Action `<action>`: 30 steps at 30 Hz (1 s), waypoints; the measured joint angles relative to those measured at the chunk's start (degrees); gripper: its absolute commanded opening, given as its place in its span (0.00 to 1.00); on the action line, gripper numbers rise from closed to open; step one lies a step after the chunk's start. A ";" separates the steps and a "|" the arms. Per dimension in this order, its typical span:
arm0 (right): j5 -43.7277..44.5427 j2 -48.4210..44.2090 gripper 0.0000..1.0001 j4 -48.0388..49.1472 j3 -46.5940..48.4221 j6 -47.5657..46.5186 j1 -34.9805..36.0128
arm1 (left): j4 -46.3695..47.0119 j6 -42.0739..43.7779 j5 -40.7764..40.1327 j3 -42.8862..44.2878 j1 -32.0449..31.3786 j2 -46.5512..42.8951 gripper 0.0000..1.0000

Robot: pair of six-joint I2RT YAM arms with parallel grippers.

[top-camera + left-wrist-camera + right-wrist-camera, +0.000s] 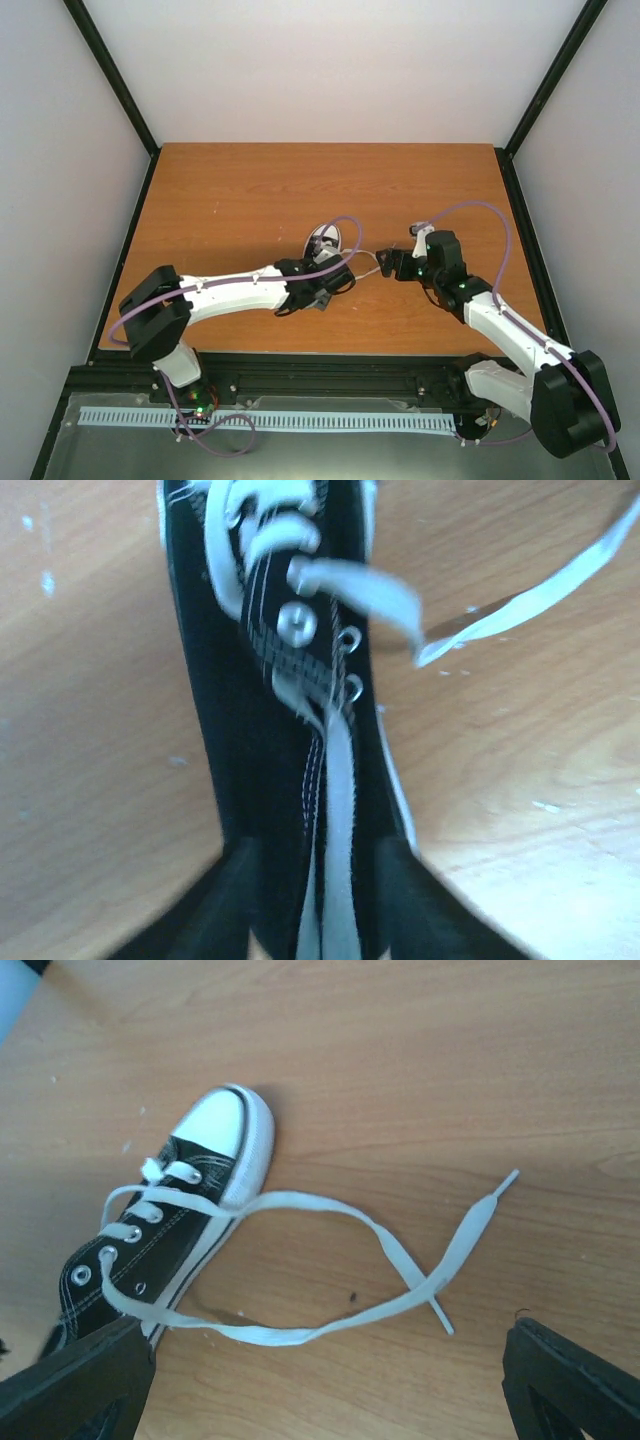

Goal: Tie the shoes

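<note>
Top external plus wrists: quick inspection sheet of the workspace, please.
Surface: wooden table, a few pale specks.
Job's things: black sneaker; white laces untied, crossing loose on the table.
Clutter: nothing seen.
Grippers: left gripper opening over the sneaker's heel end; right gripper open above the laces, holding nothing.
Cables: purple cables along both arms, one loop over the sneaker.
Surroundings: white walls, black frame posts.

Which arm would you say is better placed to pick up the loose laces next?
Right: the right claw, open, hovers over the crossed laces; the left claw is opening over the shoe.
</note>
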 measured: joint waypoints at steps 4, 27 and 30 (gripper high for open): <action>0.42 1.18 0.86 -4.09 0.83 0.44 0.04 | 2.14 -3.32 6.01 -1.77 -0.94 -3.43 0.89; 16.15 20.52 0.74 -12.79 10.82 10.36 9.44 | 2.16 9.38 38.36 2.71 31.12 -22.05 1.00; 17.03 23.32 0.71 -14.05 14.27 6.75 9.49 | -1.68 11.69 41.29 5.46 31.10 -22.80 1.00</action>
